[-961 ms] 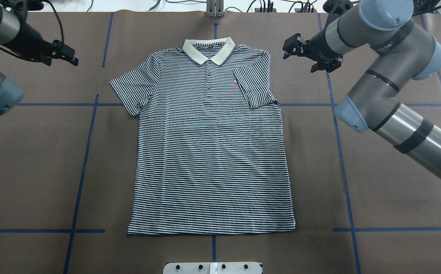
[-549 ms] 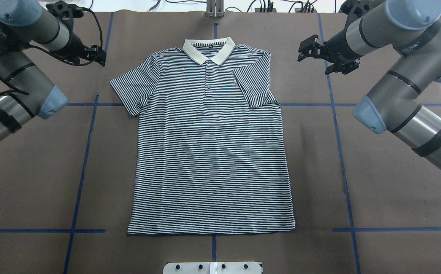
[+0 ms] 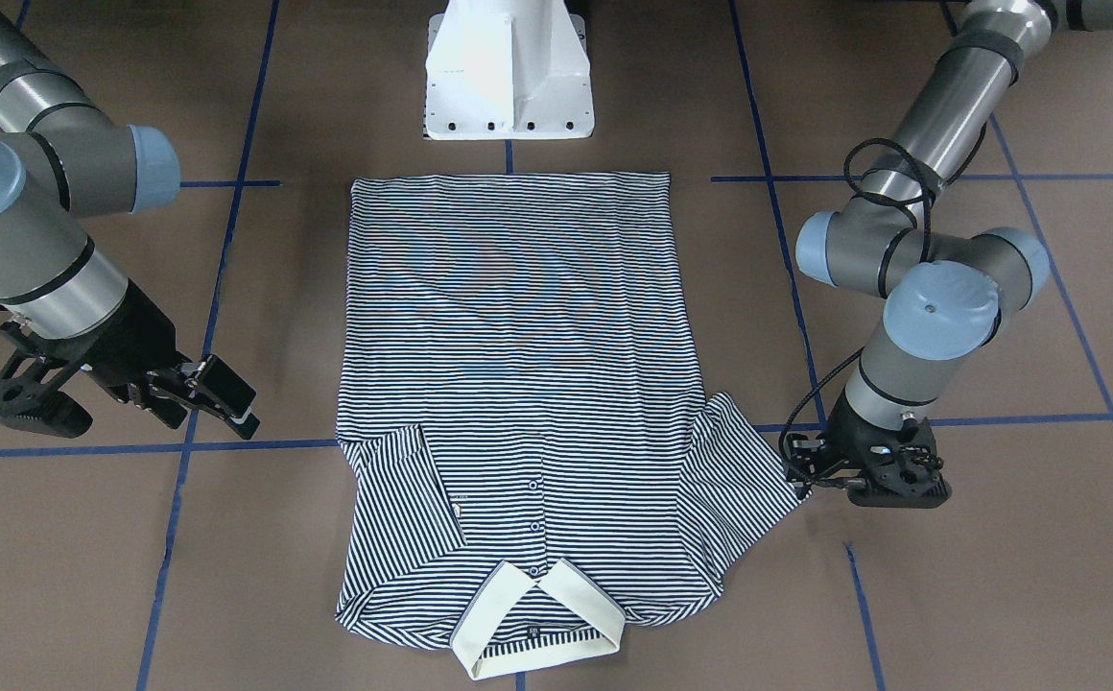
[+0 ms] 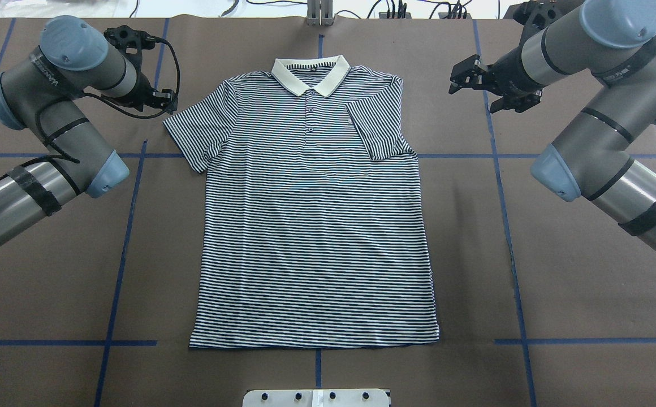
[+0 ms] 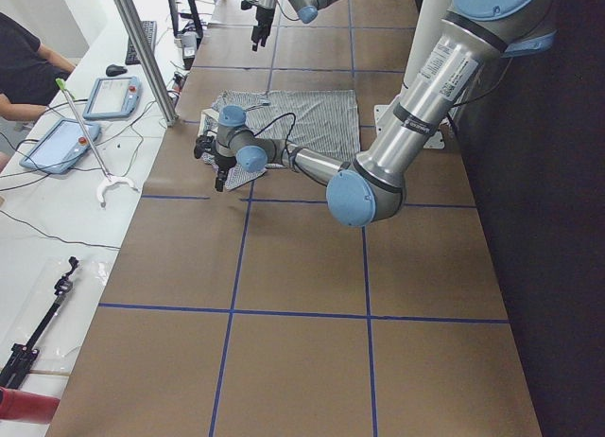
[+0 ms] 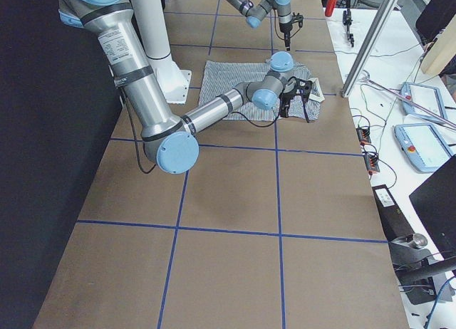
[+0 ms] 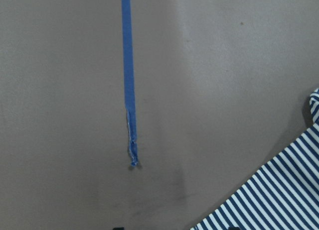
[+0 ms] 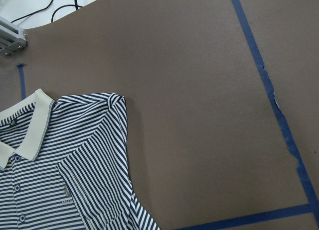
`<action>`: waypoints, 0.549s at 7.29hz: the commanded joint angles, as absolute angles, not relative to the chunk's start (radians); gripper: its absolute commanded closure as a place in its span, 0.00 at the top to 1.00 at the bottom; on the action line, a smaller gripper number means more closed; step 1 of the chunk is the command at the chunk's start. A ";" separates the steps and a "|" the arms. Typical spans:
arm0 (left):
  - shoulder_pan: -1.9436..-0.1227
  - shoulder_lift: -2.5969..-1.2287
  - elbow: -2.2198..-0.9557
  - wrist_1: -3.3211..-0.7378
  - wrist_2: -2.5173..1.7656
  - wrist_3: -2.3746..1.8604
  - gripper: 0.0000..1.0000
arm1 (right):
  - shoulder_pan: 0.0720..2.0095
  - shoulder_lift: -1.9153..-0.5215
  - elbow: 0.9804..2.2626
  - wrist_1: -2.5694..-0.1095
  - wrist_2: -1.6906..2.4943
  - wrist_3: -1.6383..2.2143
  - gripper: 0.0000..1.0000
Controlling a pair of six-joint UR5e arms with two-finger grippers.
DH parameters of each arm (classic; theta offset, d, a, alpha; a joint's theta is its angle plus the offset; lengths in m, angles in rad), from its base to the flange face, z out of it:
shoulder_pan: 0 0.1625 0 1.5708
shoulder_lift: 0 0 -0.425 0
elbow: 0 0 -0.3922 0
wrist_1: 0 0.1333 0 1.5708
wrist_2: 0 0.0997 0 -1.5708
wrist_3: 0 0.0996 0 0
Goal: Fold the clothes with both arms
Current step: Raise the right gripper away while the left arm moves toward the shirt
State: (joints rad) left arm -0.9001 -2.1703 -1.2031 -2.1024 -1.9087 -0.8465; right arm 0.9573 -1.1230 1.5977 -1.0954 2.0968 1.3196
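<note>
The striped polo shirt point(image 4: 314, 226) lies flat, face up, in the middle of the table, its cream collar point(image 4: 310, 76) at the far side. Its right-hand sleeve point(image 4: 376, 130) is folded in over the chest. Its left-hand sleeve point(image 4: 195, 130) is spread out. My left gripper point(image 4: 169, 102) is low at that sleeve's outer corner, open and empty; the left wrist view shows the sleeve's edge point(image 7: 279, 195). My right gripper point(image 4: 455, 79) is open and empty, apart from the shirt, right of the shoulder. The right wrist view shows the collar and folded sleeve point(image 8: 75, 160).
The table is covered in brown paper point(image 4: 560, 271) with a blue tape grid. The white robot base point(image 3: 509, 67) stands by the shirt's hem. A metal post point(image 4: 319, 14) and cables sit at the far edge. A side desk holds tablets point(image 5: 109, 96).
My left arm has swung in to the right, and its gripper has come down to the spread sleeve's corner. My right gripper has drawn back to the right, away from the shirt.
</note>
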 commanded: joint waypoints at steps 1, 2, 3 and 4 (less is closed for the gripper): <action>-0.890 -2.172 -1.155 -2.161 -1.902 -0.848 0.68 | 0.957 -1.127 1.598 -1.095 2.095 1.319 1.00; -0.888 -2.174 -1.152 -2.164 -1.899 -0.848 0.65 | 0.956 -1.126 1.600 -1.095 2.095 1.319 1.00; -0.888 -2.174 -1.152 -2.164 -1.899 -0.848 0.63 | 0.956 -1.126 1.600 -1.095 2.095 1.319 1.00; -0.882 -2.175 -1.152 -2.166 -1.899 -0.848 0.63 | 0.956 -1.126 1.598 -1.095 2.095 1.319 1.00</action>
State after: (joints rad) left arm -0.8869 -2.1739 -1.1536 -2.1629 -1.8996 -0.8482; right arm 0.9560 -1.1262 1.5995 -1.0953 2.0955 1.3192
